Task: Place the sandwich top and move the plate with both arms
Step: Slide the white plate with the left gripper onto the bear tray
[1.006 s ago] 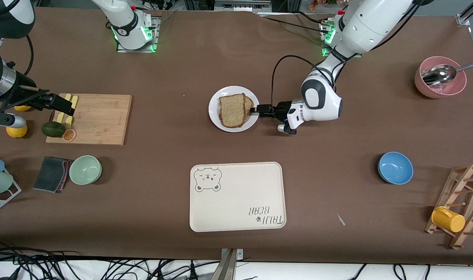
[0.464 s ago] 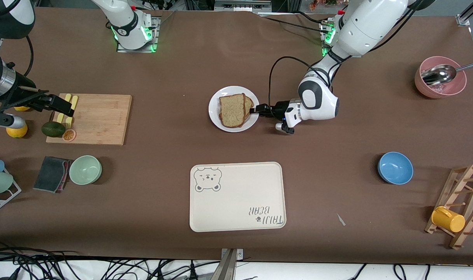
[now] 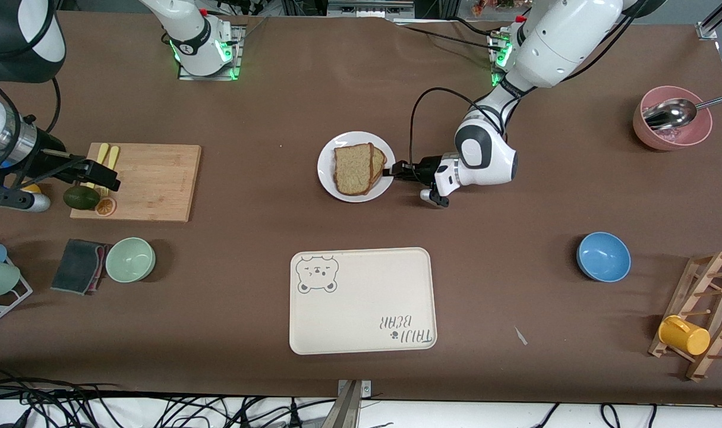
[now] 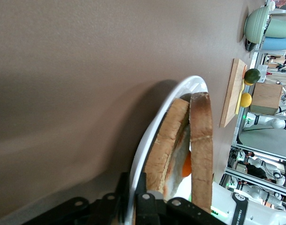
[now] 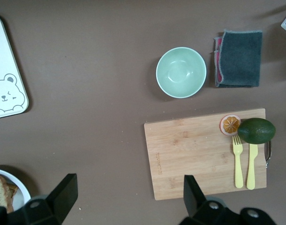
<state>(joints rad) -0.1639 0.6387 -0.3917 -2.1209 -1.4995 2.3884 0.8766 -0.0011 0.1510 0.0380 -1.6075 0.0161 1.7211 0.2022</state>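
The white plate (image 3: 328, 178) sits mid-table and carries the sandwich. The speckled sandwich top (image 3: 353, 169) lies on a browner toast slice, slightly offset toward the right arm's end. My left gripper (image 3: 390, 172) is low at the plate's edge toward the left arm's end, shut on the plate. In the left wrist view my left gripper (image 4: 133, 187) has one finger above and one below the plate's (image 4: 157, 122) rim, beside the sandwich top (image 4: 201, 140). My right gripper (image 3: 102, 177) hangs open over the cutting board's end; the right wrist view shows my right gripper (image 5: 129, 185) holding nothing.
The wooden cutting board (image 3: 147, 181) holds yellow cutlery, an avocado (image 3: 80, 197) and an orange slice. The cream bear tray (image 3: 361, 300) lies nearer the camera than the plate. There are also a green bowl (image 3: 130, 259), a blue bowl (image 3: 603, 256), a pink bowl with a spoon (image 3: 672, 125) and a wooden rack (image 3: 702, 315).
My left gripper slid in to the plate's edge and shut on the rim. My right gripper drifted a little over the cutting board's end, still open.
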